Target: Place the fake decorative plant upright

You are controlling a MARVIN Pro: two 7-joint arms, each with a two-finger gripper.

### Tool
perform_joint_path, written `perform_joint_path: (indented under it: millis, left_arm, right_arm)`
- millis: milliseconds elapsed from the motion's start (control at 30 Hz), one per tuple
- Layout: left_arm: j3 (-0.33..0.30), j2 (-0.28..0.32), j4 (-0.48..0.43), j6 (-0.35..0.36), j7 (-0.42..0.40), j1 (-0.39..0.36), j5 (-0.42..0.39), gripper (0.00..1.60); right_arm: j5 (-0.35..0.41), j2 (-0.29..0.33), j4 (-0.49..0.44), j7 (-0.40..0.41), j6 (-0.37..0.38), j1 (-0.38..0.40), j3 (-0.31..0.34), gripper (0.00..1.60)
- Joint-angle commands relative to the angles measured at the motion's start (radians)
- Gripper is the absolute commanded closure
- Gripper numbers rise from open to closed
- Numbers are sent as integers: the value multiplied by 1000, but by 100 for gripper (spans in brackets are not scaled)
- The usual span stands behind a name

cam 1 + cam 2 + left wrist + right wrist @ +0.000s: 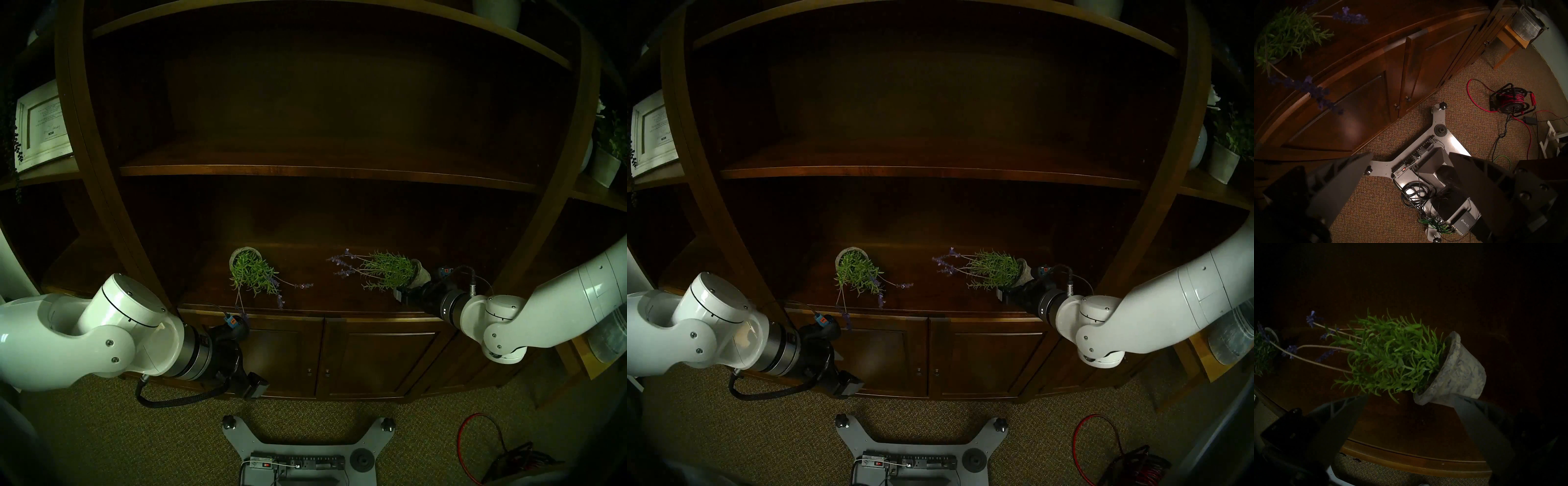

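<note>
Plant (pixel 1390 355) lies tipped (right gripper (pixel 1410 399) open beside)

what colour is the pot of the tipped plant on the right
Mottled grey, stone-like pot; clearest in the right wrist view.

A dark wooden shelf (pixel 319 298) carries two toppled potted plants, left (pixel 252 273) and right (pixel 390 271), apparently well apart.

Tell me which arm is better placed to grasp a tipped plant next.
The right. Its open gripper is already at the right plant's pot, which lies on its side on the cabinet top. The left gripper hangs open over the carpet, in front of the cabinet doors, away from both plants.
</note>
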Motion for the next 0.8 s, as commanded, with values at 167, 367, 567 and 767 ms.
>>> perform_joint_path:
  millis: [167, 367, 567, 767]
  left_arm:
    - [-14, -3, -2, 1, 1, -13, 0, 0]
    - [-14, -3, -2, 1, 1, -13, 0, 0]
    - [-14, -3, -2, 1, 1, -13, 0, 0]
    - [-14, -3, -2, 1, 1, -13, 0, 0]
  right_arm:
    - [17, -23, 10, -20, -3, -3, 39, 0]
    - [30, -48, 19, -56, 0, -19, 46, 0]
    - [36, -56, 27, -59, -4, -25, 48, 26]
    - [37, -58, 28, -56, -7, -25, 46, 86]
